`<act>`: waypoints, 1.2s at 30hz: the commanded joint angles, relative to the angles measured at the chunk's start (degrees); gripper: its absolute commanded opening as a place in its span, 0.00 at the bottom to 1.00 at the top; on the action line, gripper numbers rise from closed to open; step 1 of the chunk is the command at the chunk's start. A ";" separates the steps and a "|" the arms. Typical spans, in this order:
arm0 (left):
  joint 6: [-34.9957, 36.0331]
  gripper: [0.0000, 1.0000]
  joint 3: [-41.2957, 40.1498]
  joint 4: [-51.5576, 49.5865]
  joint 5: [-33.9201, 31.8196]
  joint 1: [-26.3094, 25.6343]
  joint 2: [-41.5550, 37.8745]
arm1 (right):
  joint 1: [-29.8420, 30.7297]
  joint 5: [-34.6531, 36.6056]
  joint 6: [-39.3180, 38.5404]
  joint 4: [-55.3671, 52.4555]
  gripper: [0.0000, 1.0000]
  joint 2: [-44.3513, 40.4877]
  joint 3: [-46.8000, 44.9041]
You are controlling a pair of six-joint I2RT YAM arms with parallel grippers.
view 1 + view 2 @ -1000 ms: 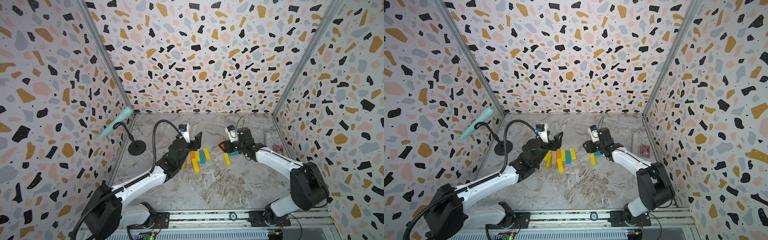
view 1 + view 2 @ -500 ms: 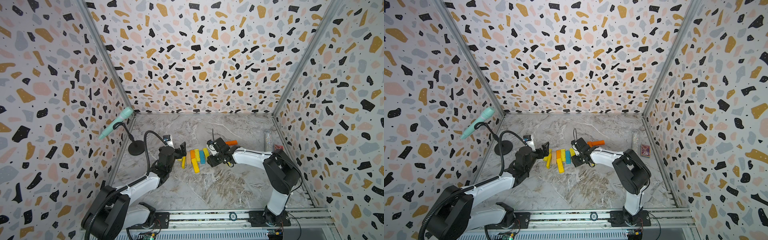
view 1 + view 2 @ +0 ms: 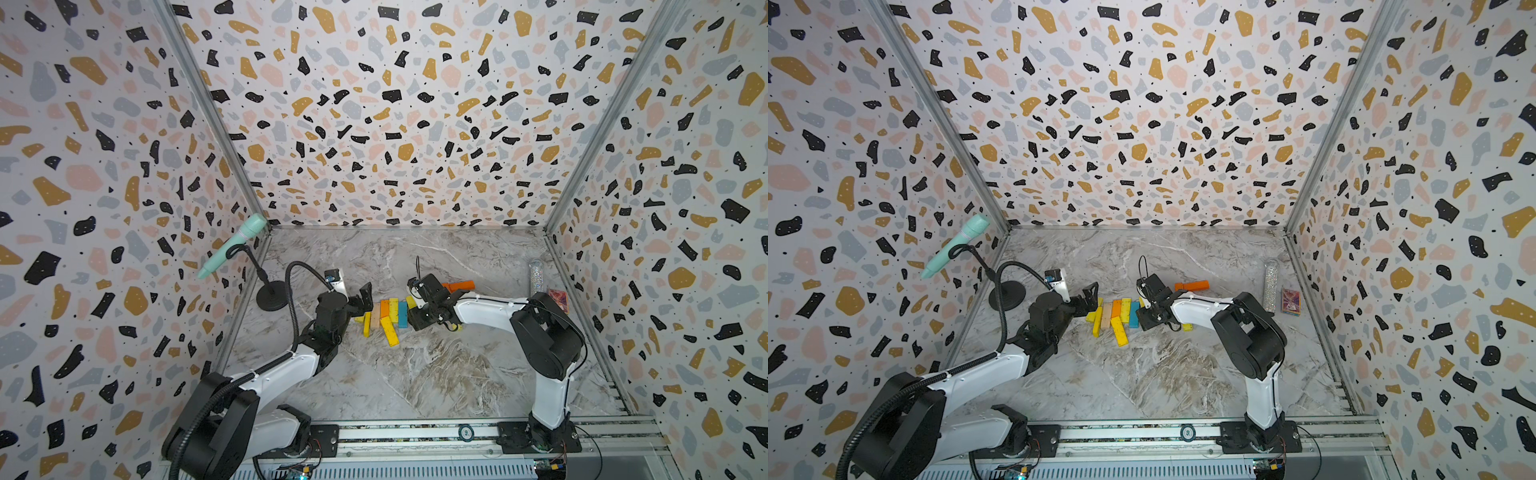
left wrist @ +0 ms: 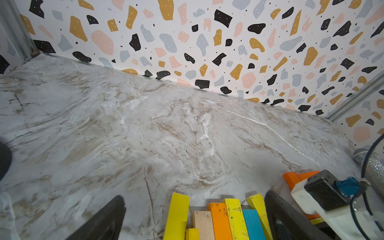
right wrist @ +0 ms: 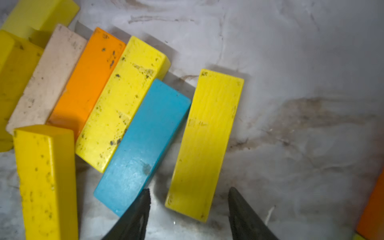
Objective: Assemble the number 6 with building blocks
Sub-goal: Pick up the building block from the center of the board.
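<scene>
Lower centre, right fingers (image 5: 135, 218) straddle a yellow plank (image 5: 204, 143), apart (left fingers (image 4: 104, 220) gape too, empty). Likely picking up: next, close squarely, sparing the blue plank (image 5: 143, 145).

1. Setting: a robotics lab test cell.
2. Enclosure: terrazzo-print walls (image 3: 395, 124) on three sides, joined by bare aluminium corner posts (image 3: 218, 124), close in a marble-print counter (image 3: 415, 374).
3. Rig: two white-and-black robot arms, the left arm (image 3: 282, 370) and the right arm (image 3: 490, 311), are mounted on an aluminium rail (image 3: 415, 434) along the counter's front edge.
4. Recording gear: a mint-green microphone (image 3: 232, 245) stands on a gooseneck stand by the left wall.
</scene>
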 commanded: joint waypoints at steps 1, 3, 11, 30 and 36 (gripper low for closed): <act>0.26 0.99 -0.74 2.32 0.53 0.49 -1.91 | -0.68 0.04 1.38 -1.64 0.60 2.20 1.87; 0.34 0.99 -1.25 3.27 1.39 0.55 -2.48 | -1.15 0.02 1.41 -1.66 0.58 2.60 2.45; 0.23 0.99 -1.31 3.76 2.46 0.50 -2.24 | -1.25 2.01 0.19 -2.78 0.51 4.87 5.70; 0.48 0.99 -1.70 5.09 5.13 0.50 -2.15 | -5.50 -2.85 -2.04 1.22 0.24 -8.02 -1.64; 0.41 0.99 -1.37 5.74 7.06 0.53 -1.28 | -12.25 -2.78 -1.49 -2.54 0.21 -20.90 -11.43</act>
